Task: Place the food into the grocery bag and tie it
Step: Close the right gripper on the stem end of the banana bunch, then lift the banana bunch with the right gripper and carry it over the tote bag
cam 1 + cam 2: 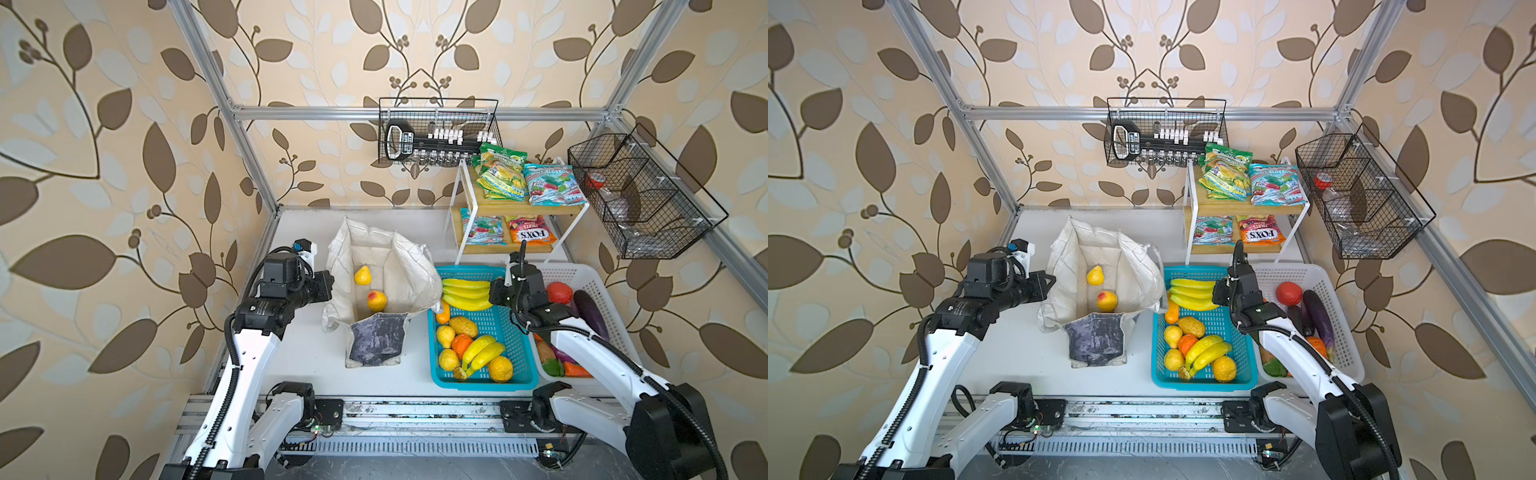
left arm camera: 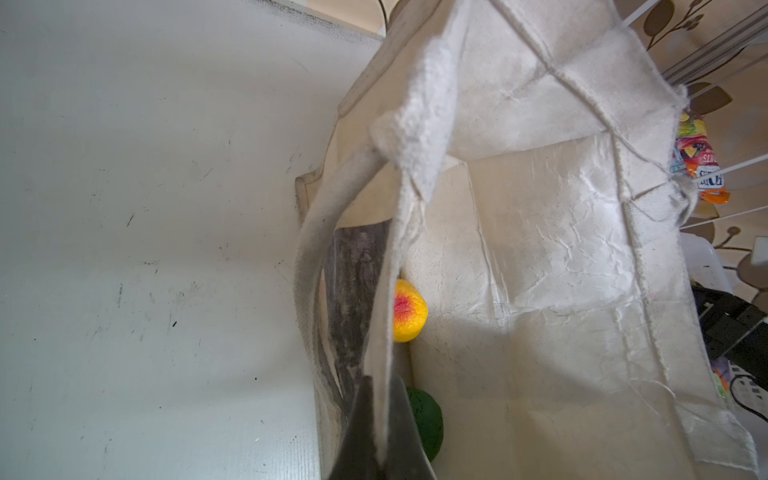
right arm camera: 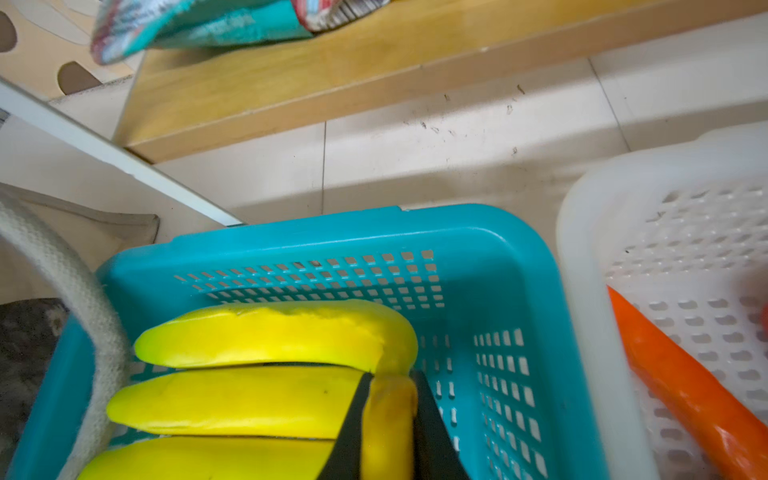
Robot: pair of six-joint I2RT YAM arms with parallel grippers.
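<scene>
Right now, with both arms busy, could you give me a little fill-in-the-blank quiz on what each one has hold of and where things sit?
1. The left end effector is shut on the cloth rim of the ____.
2. The right end effector is shut on the stem end of a ____ in the turquoise basket.
3. A purple eggplant lies in the ____.
Missing words: grocery bag; banana bunch; white basket.

White link shells, black joint housings seen on left arm (image 1: 253,357) and right arm (image 1: 602,357). Black corrugated cable conduit (image 1: 228,332) routed along each, fastened by white ties. Small white lettering (image 1: 261,309) printed on left elbow joint. Black tapered fingers (image 3: 432,432) fitted to right hand (image 3: 392,386).
</scene>
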